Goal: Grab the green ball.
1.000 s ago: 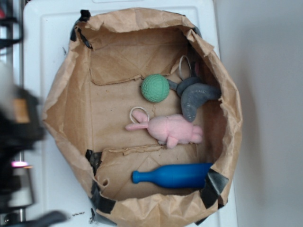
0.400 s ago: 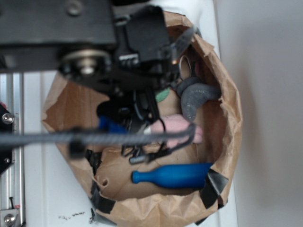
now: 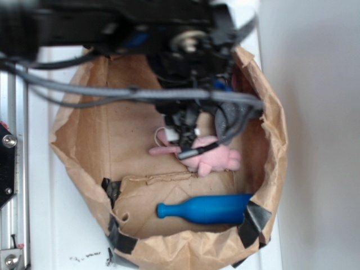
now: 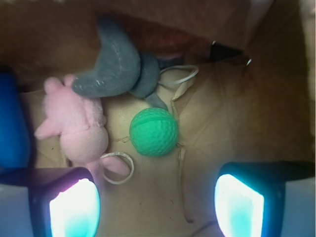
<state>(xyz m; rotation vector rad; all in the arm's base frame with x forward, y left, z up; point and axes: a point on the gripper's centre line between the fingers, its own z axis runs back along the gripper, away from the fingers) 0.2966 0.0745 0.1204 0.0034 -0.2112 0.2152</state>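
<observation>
From the exterior view, a crumpled brown paper bag (image 3: pixel 84 140) sits on a white bench (image 3: pixel 50 225); the arm hides the green ball, leaving a pink bunny (image 3: pixel 216 157) and blue bottle (image 3: pixel 208 208) visible. The wrist view shows the green ball (image 4: pixel 153 132) on the bag floor beside a grey plush toy (image 4: pixel 113 64), fingers (image 4: pixel 74 207) spread apart above it.

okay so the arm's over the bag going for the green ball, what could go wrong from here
1. The green ball lies close to the grey plush toy and the pink plush bunny; the open pincer could catch plush on the way down.
2. The ball is round on creased paper, so a finger nudging it may roll it away.
3. In the exterior view the arm hides the ball, so only the wrist view shows alignment.
</observation>
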